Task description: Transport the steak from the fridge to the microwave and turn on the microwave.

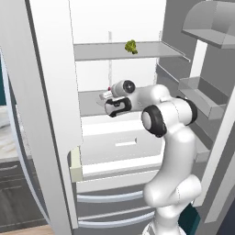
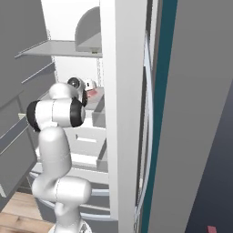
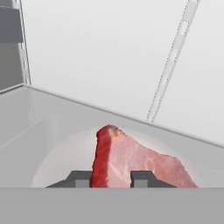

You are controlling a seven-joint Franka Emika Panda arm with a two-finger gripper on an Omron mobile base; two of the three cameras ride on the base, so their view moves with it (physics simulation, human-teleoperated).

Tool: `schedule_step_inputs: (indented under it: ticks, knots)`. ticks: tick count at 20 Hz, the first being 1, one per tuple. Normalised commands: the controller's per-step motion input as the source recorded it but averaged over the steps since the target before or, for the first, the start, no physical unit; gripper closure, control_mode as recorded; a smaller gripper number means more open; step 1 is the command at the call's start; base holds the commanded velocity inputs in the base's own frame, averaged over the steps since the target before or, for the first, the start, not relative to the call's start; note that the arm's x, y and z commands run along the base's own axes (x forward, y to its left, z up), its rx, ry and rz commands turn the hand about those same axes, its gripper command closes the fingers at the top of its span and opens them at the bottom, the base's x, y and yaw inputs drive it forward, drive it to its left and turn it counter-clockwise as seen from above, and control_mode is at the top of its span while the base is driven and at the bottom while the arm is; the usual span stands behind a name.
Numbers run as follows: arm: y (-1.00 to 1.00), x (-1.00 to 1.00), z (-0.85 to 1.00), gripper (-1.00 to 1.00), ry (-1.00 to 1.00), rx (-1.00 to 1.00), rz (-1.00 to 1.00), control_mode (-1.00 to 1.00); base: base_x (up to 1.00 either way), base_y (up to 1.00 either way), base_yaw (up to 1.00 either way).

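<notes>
Steak [image 3: 135, 162], marbled pink-red wedge on a pale round plate [image 3: 57, 162], pinched by the claw [image 3: 111, 179], smooth grey fridge [image 1: 92, 50] shelf

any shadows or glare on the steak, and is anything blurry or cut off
Hand view: steak sharp, evenly lit, no glare, its lower part cut off by the bottom band; right base view: steak a small pink sliver mostly hidden behind the arm.
</notes>
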Motion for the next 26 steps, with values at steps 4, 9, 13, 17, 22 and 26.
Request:
schedule_step_inputs:
  ticks: [4, 9, 13, 17, 22, 26]
  knots:
    - [0.01, -0.38, 0.18, 1.00, 0.00, 0.00, 0.00, -1.00, 0.00, 0.00, 0.00]
    - [0.09, -0.47, 0.16, 1.00, 0.00, 0.00, 0.00, -1.00, 0.00, 0.00, 0.00]
    - [0.01, -0.47, 0.30, 1.00, 0.00, 0.02, -0.01, -1.00, 0.00, 0.00, 0.00]
    - [0.00, -0.52, 0.35, 1.00, 0.00, 0.01, -0.03, -1.00, 0.00, 0.00, 0.00]
    - [0.00, -0.59, 0.34, 1.00, 0.00, 0.00, -0.04, -1.00, 0.00, 0.00, 0.00]
    - [0.00, -0.56, 0.33, 1.00, 0.04, 0.03, -0.07, -1.00, 0.00, 0.00, 0.00]
